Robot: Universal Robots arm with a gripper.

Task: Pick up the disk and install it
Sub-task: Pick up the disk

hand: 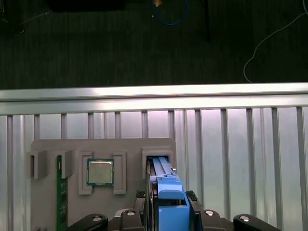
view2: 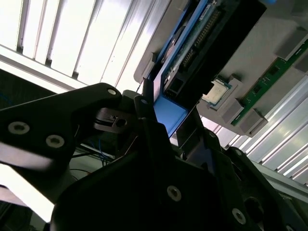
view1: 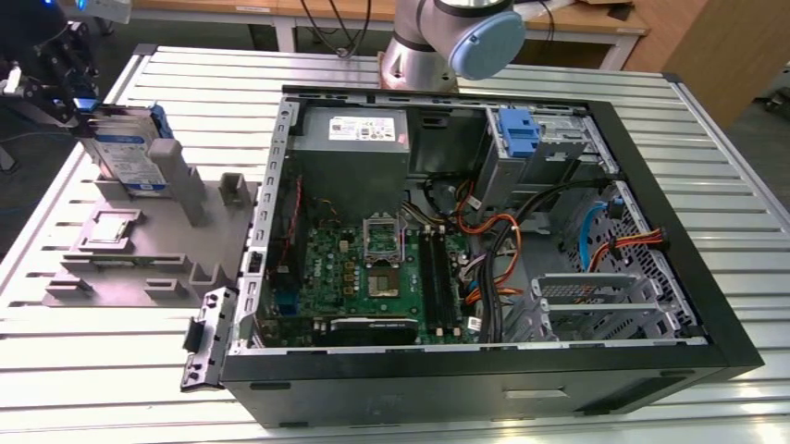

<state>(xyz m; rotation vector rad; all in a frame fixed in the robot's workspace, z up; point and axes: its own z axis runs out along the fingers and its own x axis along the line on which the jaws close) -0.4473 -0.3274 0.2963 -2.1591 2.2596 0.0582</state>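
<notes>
The disk (view1: 129, 150) stands on edge in the grey fixture (view1: 124, 250) at the exterior view's left, its white-and-blue label facing the camera and a blue bracket around it. My gripper (view1: 89, 113) sits at its upper end. In the first wrist view the black fingers press both sides of the disk's blue bracket (hand: 171, 204), and the far end of the bracket reaches into the fixture's slot (hand: 159, 161). In the second wrist view the gripper (view2: 168, 115) is shut on the disk's blue tab, with the disk (view2: 197, 38) extending away.
An open computer case (view1: 691, 305) lies on the slatted metal table (view1: 185, 74), with a motherboard, cables and a drive bay holding a blue clip (view1: 519, 129). The arm's base (view1: 450, 42) stands behind the case. The fixture also holds a processor chip (hand: 100, 172) and a green memory stick (hand: 59, 192).
</notes>
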